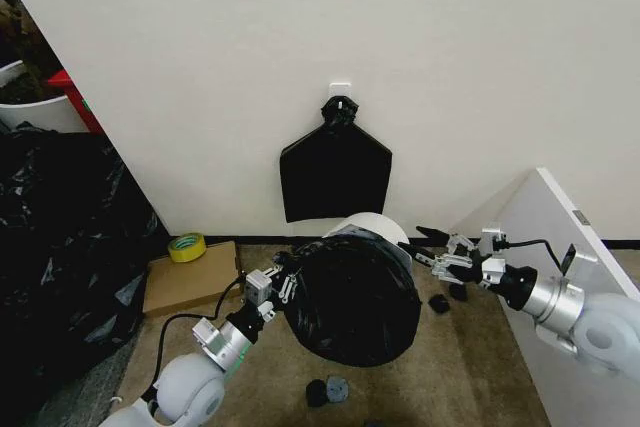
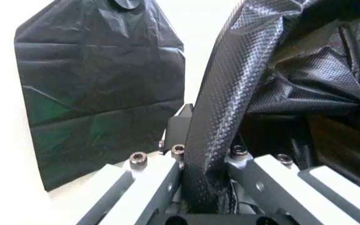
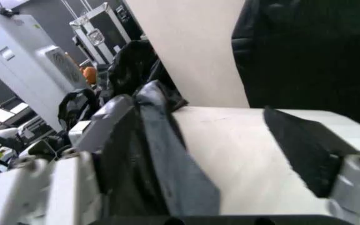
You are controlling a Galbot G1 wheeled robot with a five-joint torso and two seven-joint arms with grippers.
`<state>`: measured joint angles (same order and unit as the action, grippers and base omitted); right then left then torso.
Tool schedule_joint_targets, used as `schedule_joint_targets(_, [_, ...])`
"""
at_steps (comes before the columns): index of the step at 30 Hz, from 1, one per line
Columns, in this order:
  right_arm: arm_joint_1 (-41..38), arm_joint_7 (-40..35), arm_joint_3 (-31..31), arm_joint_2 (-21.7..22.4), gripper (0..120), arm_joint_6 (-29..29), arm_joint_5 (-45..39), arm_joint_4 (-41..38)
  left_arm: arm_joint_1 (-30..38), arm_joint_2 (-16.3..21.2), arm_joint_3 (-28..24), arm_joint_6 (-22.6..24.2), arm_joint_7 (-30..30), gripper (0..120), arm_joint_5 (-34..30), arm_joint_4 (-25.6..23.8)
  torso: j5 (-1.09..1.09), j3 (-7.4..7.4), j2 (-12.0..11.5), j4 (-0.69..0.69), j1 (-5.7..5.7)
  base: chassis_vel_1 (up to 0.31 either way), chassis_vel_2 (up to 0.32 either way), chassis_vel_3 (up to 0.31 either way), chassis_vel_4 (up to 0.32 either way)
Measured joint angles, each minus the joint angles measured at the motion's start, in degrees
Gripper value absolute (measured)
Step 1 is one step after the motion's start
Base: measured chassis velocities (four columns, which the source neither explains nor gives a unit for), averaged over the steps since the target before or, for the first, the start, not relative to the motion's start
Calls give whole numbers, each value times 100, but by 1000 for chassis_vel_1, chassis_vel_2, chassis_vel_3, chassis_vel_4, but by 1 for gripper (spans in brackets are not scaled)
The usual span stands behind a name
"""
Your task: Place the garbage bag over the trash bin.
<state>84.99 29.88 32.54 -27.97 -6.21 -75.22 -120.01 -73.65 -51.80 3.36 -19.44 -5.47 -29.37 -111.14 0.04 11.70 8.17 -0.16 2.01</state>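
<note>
Plastic, glossy black and crinkled: the garbage bag (image 1: 355, 297) drapes over your round cream-white trash bin (image 1: 380, 224) by the wall. Your left gripper (image 1: 284, 285) is clenched on its edge; your right gripper (image 1: 432, 247) is spread apart beside the bin rim.

Garbage bag (image 1: 350, 297): thin black plastic film, glossy, crinkled; in the left wrist view (image 2: 230, 108) it shows a fine embossed grain. Trash bin (image 1: 385, 227): smooth cream-white plastic, matt; same finish in the right wrist view (image 3: 243, 154). Flat black bundle (image 1: 335, 177) on the wall: smooth plastic sheet with creases and a dull sheen. Left gripper (image 1: 283, 285): bare silver metal with dark screw heads. Right gripper (image 1: 428, 247): silver metal body, black matt fingers. Box (image 1: 190, 277): plain brown cardboard. Tape roll (image 1: 187, 246): glossy yellow-green.
</note>
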Motion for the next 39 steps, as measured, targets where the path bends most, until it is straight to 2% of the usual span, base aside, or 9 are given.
schedule_joint_targets(3, [21, -23, -5, -27, 65, -20, 61, -85, 28, -10, -19, 0, 3, 1, 5, 3, 0, 0, 0, 1, 0, 0, 0, 0, 0])
schedule_joint_targets(8, [15, -118, -50, -81, 43, -72, 172, -163, 64, 2, -49, 8, 13, 1, 18, 2, -1, 0, 0, 0, 0, 0, 0, 0, 0])
schedule_joint_targets(9, [15, -118, -50, -81, 43, -72, 172, -163, 64, 2, -49, 8, 13, 1, 18, 2, -1, 0, 0, 0, 0, 0, 0, 0, 0])
schedule_joint_targets(15, [26, -140, -55, -89, 17, -95, 200, -199, 4, 27, -57, 8, 13, 1, 79, -47, 0, 0, 0, 1, 0, 0, 0, 0, 0])
schedule_joint_targets(16, [26, -140, -55, -89, 17, -95, 200, -199, 4, 27, -57, 8, 13, 1, 79, -47, 0, 0, 0, 1, 0, 0, 0, 0, 0])
schedule_joint_targets(21, [96, -49, -81, -96, 0, -95, 447, -202, -13, 19, -75, 12, 13, 1, 102, -97, 0, 0, 0, 0, 0, 0, 0, 0, 0])
schedule_joint_targets(32, [54, -184, -103, -121, 0, -72, 530, -170, -64, 44, -70, 20, -4, 1, 106, -183, -1, 0, 0, 0, 0, 0, 0, 0, 0])
schedule_joint_targets(39, [-178, -548, -194, -90, 0, -32, 788, 237, -72, 54, -83, 12, -108, 1, 125, -235, 0, 0, 0, 1, 0, 0, 0, 0, 0])
